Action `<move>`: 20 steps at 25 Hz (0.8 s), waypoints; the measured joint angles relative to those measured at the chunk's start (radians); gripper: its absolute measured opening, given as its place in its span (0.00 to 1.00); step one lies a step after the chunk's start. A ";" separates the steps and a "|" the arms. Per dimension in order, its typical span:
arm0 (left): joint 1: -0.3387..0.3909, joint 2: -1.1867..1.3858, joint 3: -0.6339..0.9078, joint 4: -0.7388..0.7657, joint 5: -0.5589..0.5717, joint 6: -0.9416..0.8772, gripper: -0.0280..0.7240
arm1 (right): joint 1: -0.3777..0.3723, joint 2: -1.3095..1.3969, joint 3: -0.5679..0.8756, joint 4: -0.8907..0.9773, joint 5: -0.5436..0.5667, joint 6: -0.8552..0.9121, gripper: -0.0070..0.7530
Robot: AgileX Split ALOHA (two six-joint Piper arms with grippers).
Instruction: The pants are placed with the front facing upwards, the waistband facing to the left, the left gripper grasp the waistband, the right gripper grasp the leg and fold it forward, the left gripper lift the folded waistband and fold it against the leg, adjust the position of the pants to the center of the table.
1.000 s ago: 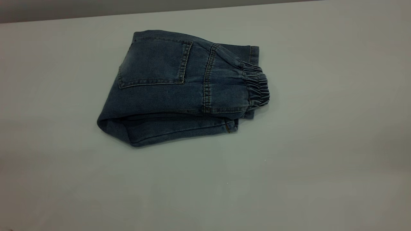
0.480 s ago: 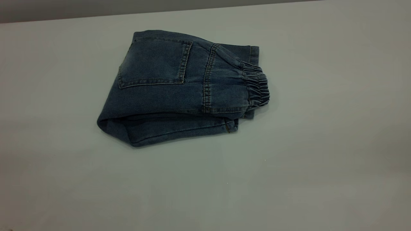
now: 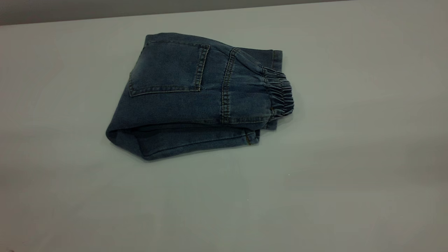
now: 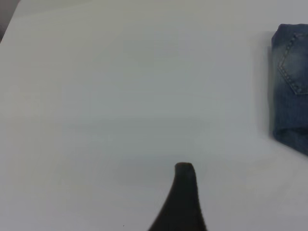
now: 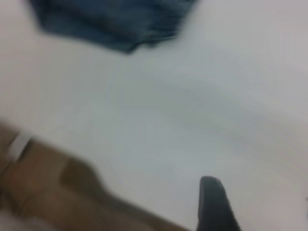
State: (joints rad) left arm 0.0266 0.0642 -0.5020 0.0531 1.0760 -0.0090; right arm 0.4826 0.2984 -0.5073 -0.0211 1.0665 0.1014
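**Nothing moved on the table; pants lie folded**

Nothing has shifted across the last second: the pants (image 3: 196,98) lie exactly as before, folded into a compact bundle, back pocket (image 3: 168,68) up. The waistband (image 3: 280,92) sits at 3 o'clock of the bundle, the fold edge at 9. Judged finished or nearly so; the bundle rests a little toward 11 o'clock of centre.

Left claw (image 4: 185,202) hangs over bare table (image 3: 350,157), pants well apart from it; open or clenched, cannot tell. Right claw (image 5: 214,204) likewise clear of the denim, state cannot tell. Open room on every side; far table edge nearest, at 12 o'clock.
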 joint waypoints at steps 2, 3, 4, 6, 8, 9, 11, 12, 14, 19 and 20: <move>0.000 0.000 0.000 -0.001 0.000 0.000 0.81 | -0.133 -0.007 0.000 -0.001 0.000 -0.001 0.45; 0.000 0.000 0.000 -0.001 0.000 0.000 0.81 | -0.197 -0.020 0.000 -0.003 0.000 -0.001 0.45; 0.000 0.000 0.000 -0.001 0.000 0.000 0.81 | -0.246 -0.042 0.000 -0.004 0.000 -0.001 0.45; 0.000 0.000 0.000 -0.001 0.000 0.000 0.81 | -0.347 -0.096 0.000 -0.005 0.000 -0.001 0.45; -0.014 0.000 0.000 -0.001 0.000 0.000 0.81 | -0.411 -0.173 0.000 -0.005 0.001 -0.001 0.45; -0.022 0.000 0.000 -0.001 0.000 0.000 0.81 | -0.434 -0.206 0.000 -0.005 0.001 -0.001 0.45; -0.036 0.000 0.000 -0.001 0.000 0.000 0.81 | -0.454 -0.271 0.000 -0.004 0.002 -0.001 0.45; -0.040 0.000 0.000 -0.001 0.000 0.000 0.81 | -0.454 -0.287 0.000 -0.004 0.004 -0.001 0.45; -0.040 -0.001 0.000 -0.001 0.000 0.000 0.81 | -0.454 -0.301 0.000 -0.004 0.004 -0.001 0.45; -0.038 -0.054 0.000 -0.001 0.000 0.000 0.81 | -0.454 -0.300 0.000 -0.004 -0.001 -0.001 0.45; -0.038 -0.065 -0.002 -0.001 0.005 0.000 0.81 | -0.454 -0.300 0.000 -0.004 -0.001 -0.001 0.45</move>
State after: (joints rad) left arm -0.0118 -0.0007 -0.5039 0.0524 1.0810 -0.0090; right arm 0.0287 -0.0014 -0.5073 -0.0252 1.0653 0.1002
